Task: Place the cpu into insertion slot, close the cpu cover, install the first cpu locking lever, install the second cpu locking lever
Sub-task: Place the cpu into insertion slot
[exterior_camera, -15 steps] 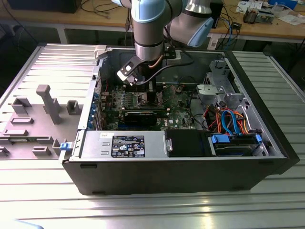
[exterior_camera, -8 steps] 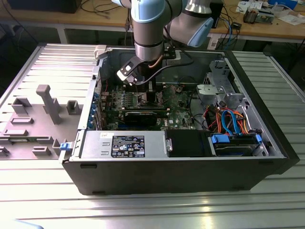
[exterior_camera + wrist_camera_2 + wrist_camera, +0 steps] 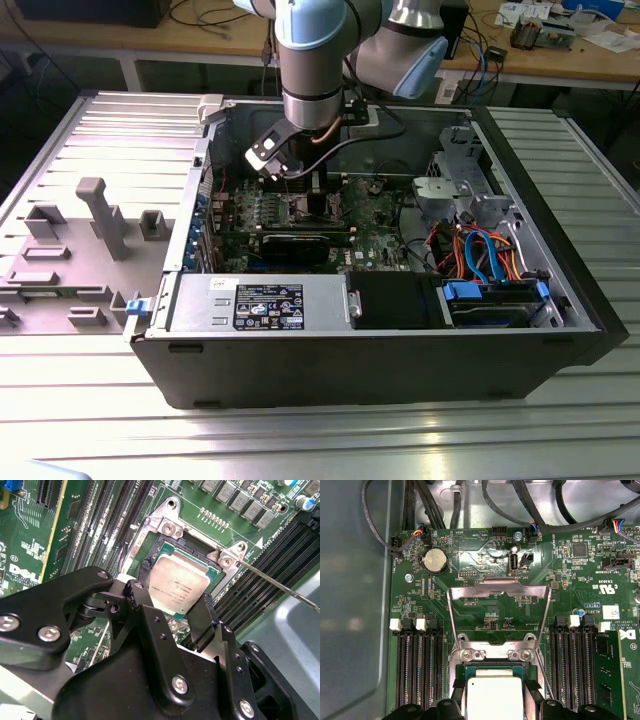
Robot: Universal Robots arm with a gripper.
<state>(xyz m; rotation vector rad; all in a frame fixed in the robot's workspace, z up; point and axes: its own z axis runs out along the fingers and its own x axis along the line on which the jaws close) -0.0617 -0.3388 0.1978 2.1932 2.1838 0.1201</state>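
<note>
gripper (image 3: 306, 182) upper centre of exterior view, inside case (image 3: 400, 352); fingers (image 3: 204, 617) closed on cpu (image 3: 179, 582) (just over insertion slot (image 3: 176, 544), not yet seated); cpu cover (image 3: 470, 593) flipped open.

1 chip (image 3: 495, 697) over 1 socket (image 3: 175, 544). 1 cover frame (image 3: 500, 591), w/ 2 screws (image 3: 466, 655) at its hinge end. Mem slots (image 3: 420, 670): 4 along one side of the socket, 3+ along the other. 1 coin battery (image 3: 436, 560) near a corner of the board (image 3: 560, 565), 1 usb port (image 3: 513, 564). 1 thin wire lever (image 3: 280, 585) in the second wrist view. Exterior view: 1 pc case (image 3: 300, 370), 1 robot arm (image 3: 315, 60), 1 long black card (image 3: 300, 243), 1 power supply box (image 3: 260, 303).
</note>
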